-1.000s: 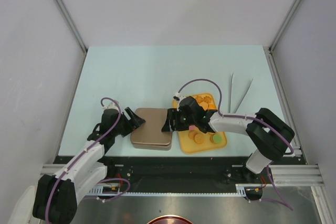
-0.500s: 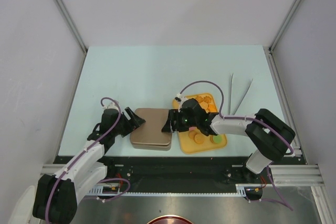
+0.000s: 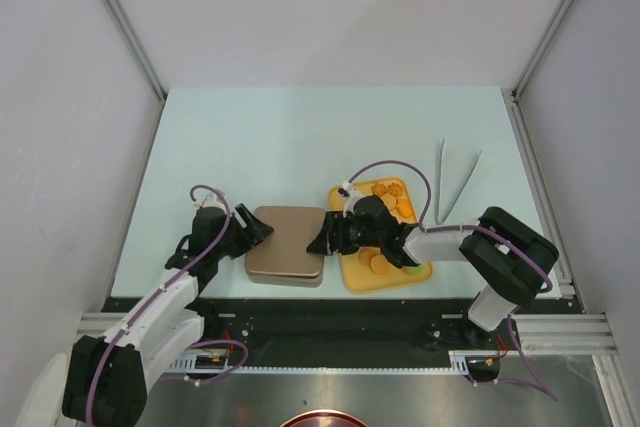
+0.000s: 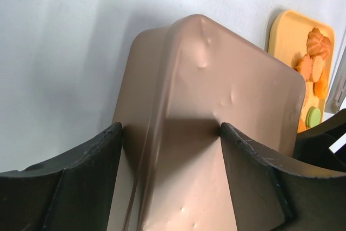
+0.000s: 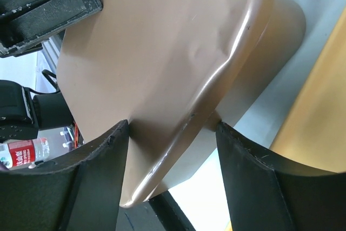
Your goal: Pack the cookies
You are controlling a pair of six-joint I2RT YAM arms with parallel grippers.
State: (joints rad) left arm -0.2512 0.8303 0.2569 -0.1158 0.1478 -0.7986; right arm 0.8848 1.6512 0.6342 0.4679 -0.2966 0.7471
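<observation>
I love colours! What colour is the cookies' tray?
Yellow-orange tray, best seen from the top view.

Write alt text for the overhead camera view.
A brown tin sits between two robot grippers: the left gripper at its left edge, the right gripper at its right. A yellow tray of cookies lies just right of it.

My count: one tin (image 5: 275, 36), one lid (image 5: 162, 41). One yellow tray (image 4: 286, 36). Cookies (image 3: 380, 264): I get at least four orange plus one green (image 4: 312, 117); right arm (image 3: 445, 242) hides the rest. Two thin grey rods (image 3: 441, 182), far right. One bottle (image 5: 21, 152), right wrist view.
</observation>
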